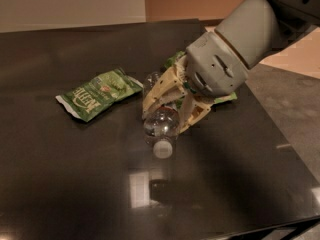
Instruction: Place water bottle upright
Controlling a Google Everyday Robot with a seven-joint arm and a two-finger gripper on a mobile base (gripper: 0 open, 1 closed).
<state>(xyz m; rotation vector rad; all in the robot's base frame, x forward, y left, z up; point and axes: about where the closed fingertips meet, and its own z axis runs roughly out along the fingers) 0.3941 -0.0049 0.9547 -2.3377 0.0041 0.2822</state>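
Looking down at the dark table, I see the gripper clenched on the water bottle, one tan finger on its left flank and the other on its right. The bottle sits right between the fingertips, tilted well off upright, with its neck pointing down and toward the camera.

It is a small clear plastic bottle. The part below the fingers shows a rounded, see-through shoulder with light glinting off it, and it ends in a white screw cap that sticks out just past the fingertips. The far end of the body shows as a pale, clear bulge behind the left finger. The fingers cover the middle of the body, so I can't read any label there. I can't tell whether the cap touches the table or hangs just above it. A dull reflection lies on the tabletop below the gripper.

Well to the left of the gripper, a green snack bag lies flat on the table, apart from the bottle. Bits of a second green bag poke out from behind the grey wrist, just beyond the gripper.
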